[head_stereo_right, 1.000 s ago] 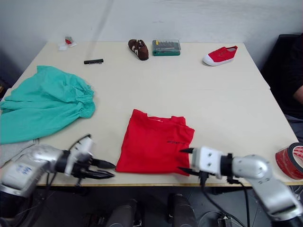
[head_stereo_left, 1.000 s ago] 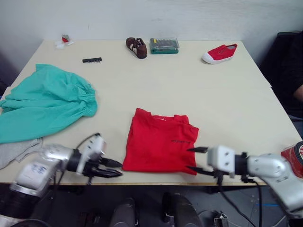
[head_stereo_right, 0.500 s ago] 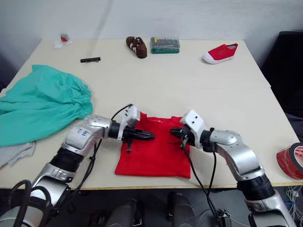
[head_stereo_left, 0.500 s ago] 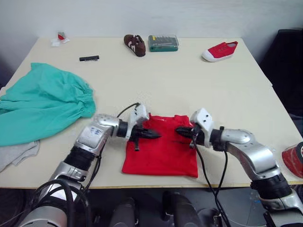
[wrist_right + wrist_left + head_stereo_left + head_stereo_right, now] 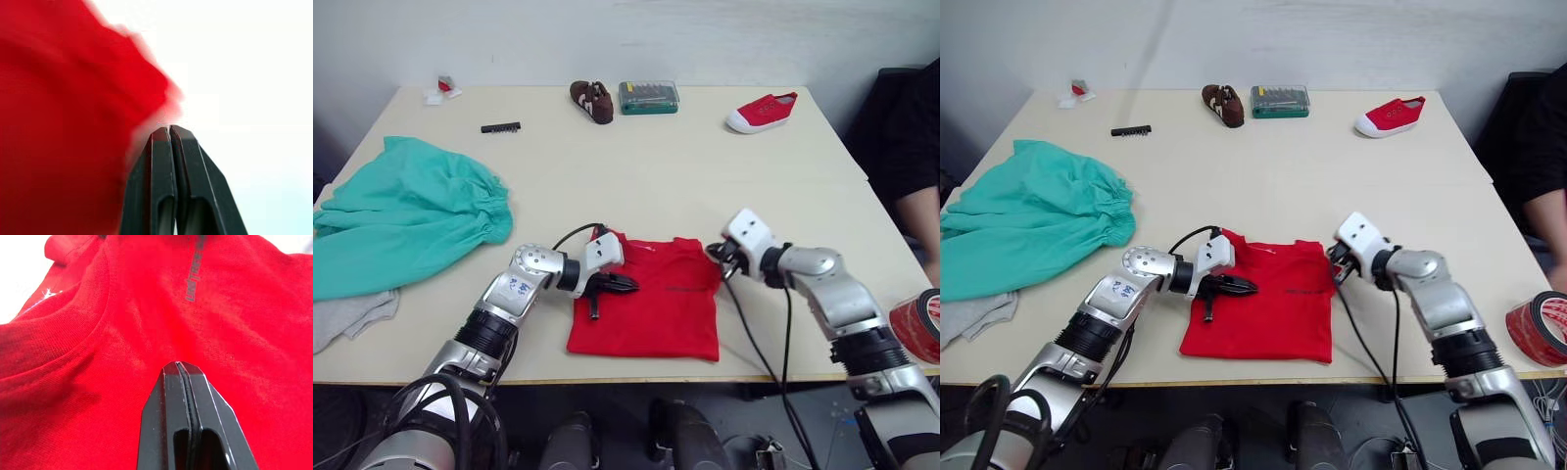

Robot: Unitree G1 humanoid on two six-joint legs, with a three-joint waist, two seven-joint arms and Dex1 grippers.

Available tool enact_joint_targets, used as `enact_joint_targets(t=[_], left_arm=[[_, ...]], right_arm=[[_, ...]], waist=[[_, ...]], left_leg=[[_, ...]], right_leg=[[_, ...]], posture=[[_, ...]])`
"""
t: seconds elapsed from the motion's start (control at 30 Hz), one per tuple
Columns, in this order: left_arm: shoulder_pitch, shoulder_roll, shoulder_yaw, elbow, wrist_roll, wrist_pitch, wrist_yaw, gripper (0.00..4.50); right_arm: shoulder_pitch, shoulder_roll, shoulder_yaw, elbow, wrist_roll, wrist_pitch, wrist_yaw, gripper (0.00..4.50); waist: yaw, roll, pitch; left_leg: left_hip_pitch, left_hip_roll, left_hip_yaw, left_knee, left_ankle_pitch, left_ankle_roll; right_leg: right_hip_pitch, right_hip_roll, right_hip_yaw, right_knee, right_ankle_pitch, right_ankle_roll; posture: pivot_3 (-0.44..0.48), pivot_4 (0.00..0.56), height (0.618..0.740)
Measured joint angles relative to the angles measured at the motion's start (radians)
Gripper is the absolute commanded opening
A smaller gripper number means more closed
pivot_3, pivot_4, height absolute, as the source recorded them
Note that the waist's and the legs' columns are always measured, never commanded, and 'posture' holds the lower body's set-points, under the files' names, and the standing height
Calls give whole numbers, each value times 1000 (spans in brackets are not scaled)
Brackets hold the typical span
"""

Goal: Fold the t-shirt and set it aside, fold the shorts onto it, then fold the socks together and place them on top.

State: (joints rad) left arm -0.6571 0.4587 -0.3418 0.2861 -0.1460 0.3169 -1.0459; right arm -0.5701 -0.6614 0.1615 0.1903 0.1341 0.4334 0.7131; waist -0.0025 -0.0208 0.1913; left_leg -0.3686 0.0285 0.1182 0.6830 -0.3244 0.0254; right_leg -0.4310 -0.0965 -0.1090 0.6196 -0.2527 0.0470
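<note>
Both grippers are pinched shut, the left gripper [image 5: 625,284] over the t-shirt [image 5: 651,304], the right gripper [image 5: 717,254] at its edge. Soft, limp cloth; I judge corners or hems the best hold.

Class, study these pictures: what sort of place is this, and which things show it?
Probably a workshop or test room, not a home: a plain table against a bare wall holds laundry beside a green screwdriver-bit case, a roll of red tape and odd single shoes.

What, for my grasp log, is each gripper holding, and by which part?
Left gripper: shut, nothing held, tips over the bright red cloth t-shirt. Right gripper: shut at its edge, hold unclear.
</note>
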Motion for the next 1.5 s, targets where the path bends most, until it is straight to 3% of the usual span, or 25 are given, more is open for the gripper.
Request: enact_joint_targets(t=[0.13,0.37,0.5,0.6,0.8,0.97,1.07,1.2,1.43,1.5], left_arm=[[3,-1,34,5,-11,15,-2,0],[-30,-24,139,29,-75,147,29,0],[-123,-38,168,174,-49,119,87,0],[-179,-48,178,300,-12,62,134,0],[-254,-64,207,509,30,-83,175,0],[-227,-10,251,462,-10,-75,55,0],[-160,54,283,291,-94,-2,-71,548],[-15,181,334,-82,-272,158,-237,1863],[81,243,356,-323,-407,304,-269,4087],[87,245,362,-349,-417,315,-262,4453]], right_arm=[[-12,36,-57,-60,71,34,51,69],[49,93,-11,-359,161,148,89,69],[163,90,96,-388,63,152,44,69],[195,69,104,-409,22,119,20,69],[307,25,12,-536,77,204,25,69],[426,-42,-223,-749,313,448,65,69],[483,-52,-390,-810,479,637,62,622],[580,11,-594,-801,686,916,14,2034],[528,124,-622,-678,772,1033,-89,4475],[478,157,-617,-627,783,1034,-104,4500]], waist=[[-7,0,0],[4,0,0],[11,0,0],[10,0,0],[15,0,0],[10,-1,0],[8,-1,0],[2,-1,0],[0,-1,0],[-2,-1,0]], left_leg=[[0,2,0,-1,1,-2],[-6,1,0,-1,1,-2],[-9,-2,1,-1,0,1],[-9,-3,3,-1,0,3],[-9,-2,2,0,0,3],[-11,-1,2,-1,0,2],[-11,0,1,-1,-1,1],[-12,1,0,-1,-1,0],[-8,0,-1,-2,-3,6],[-7,1,0,-2,-3,5]], right_leg=[[-1,2,0,1,-1,-1],[-7,2,-1,2,-1,-1],[-9,0,0,1,0,1],[-10,-1,1,0,1,3],[-10,0,1,0,1,3],[-12,1,1,0,1,2],[-12,1,0,0,0,1],[-12,1,0,0,-1,-1],[-9,1,1,1,-1,-1],[-9,2,2,1,-1,-1]], posture=[[0,150,740],[0,150,740],[0,150,740],[0,150,740],[0,150,740],[0,150,740],[0,150,740],[0,150,740],[0,150,740],[0,150,740]])
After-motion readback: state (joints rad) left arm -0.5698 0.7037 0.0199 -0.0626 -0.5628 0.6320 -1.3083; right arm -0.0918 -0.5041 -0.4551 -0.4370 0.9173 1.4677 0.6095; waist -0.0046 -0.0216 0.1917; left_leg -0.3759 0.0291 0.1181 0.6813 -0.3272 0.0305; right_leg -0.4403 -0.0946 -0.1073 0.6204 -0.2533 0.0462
